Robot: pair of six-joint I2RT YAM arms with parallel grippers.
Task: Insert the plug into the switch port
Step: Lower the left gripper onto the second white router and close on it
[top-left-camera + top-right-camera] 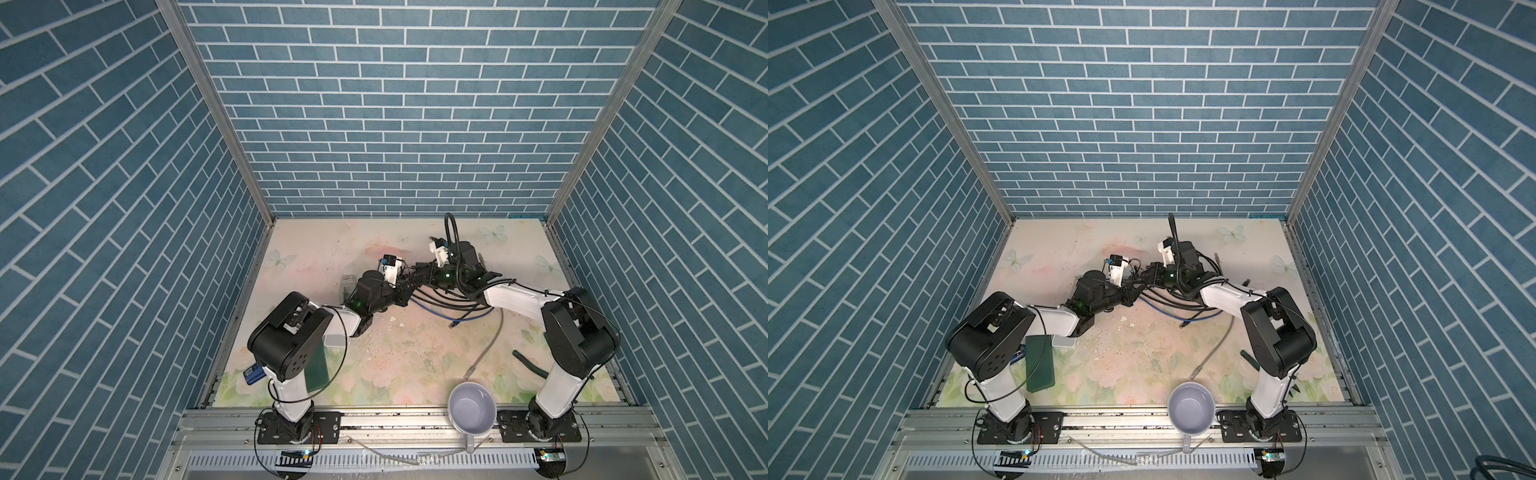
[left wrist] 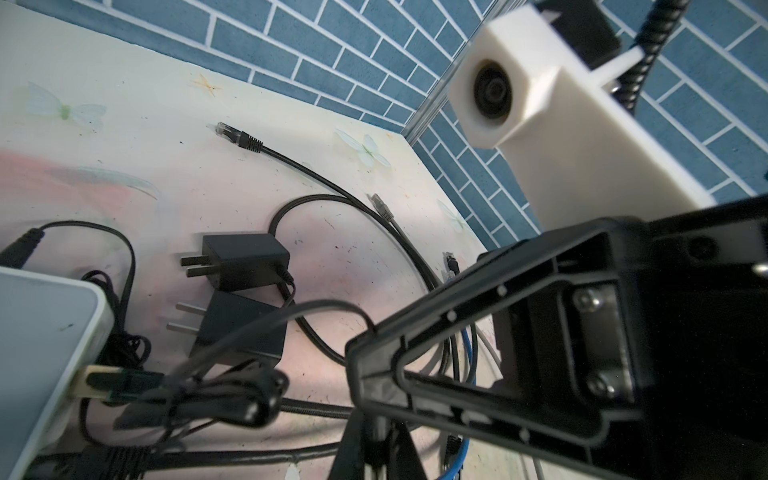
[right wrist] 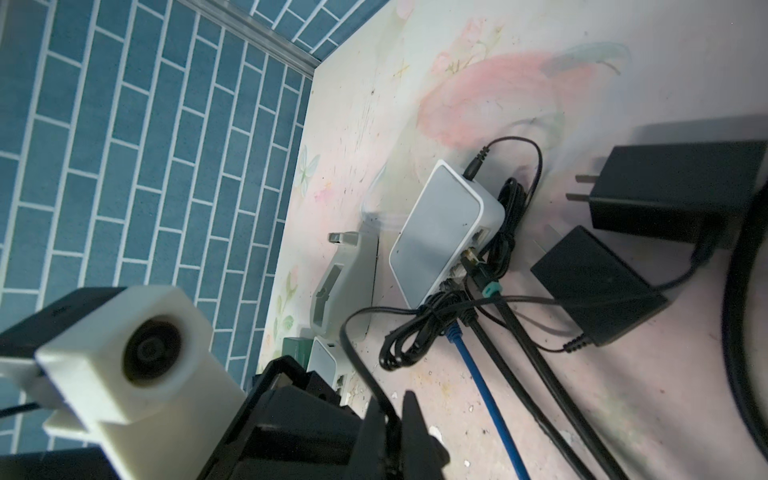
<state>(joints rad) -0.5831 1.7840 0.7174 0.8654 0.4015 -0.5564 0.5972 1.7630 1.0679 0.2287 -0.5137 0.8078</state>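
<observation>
Starting at the right gripper [image 3: 392,399]: its jaws are drawn together to a narrow slit. A thin black cord [image 3: 350,351] runs down into that slit, so the cord is pinched there. The left gripper [image 2: 376,436] sits close beside it with its jaws likewise closed. Its fingers are dark and blurred, so it cannot be told whether anything lies between them. In both top views the two grippers meet over the middle of the table [image 1: 374,361], above a tangle of cables.

The switch [image 3: 440,232], a flat white box, rests on the table ahead of the right jaws, near but apart, with its port face turned toward them. A green-booted plug [image 3: 478,270] has its tip at that face; full seating cannot be confirmed. A blue cable [image 3: 476,374] and two thick black cables leave the same face and pass beside the right jaws. Two black power adapters [image 3: 598,286] lie on the far side of those cables, prongs exposed.

Further out, beyond the left jaws, a loose black-booted plug [image 2: 232,135] lies on bare table. Well behind both grippers a pale mug [image 1: 472,405] stands at the table's near edge.
</observation>
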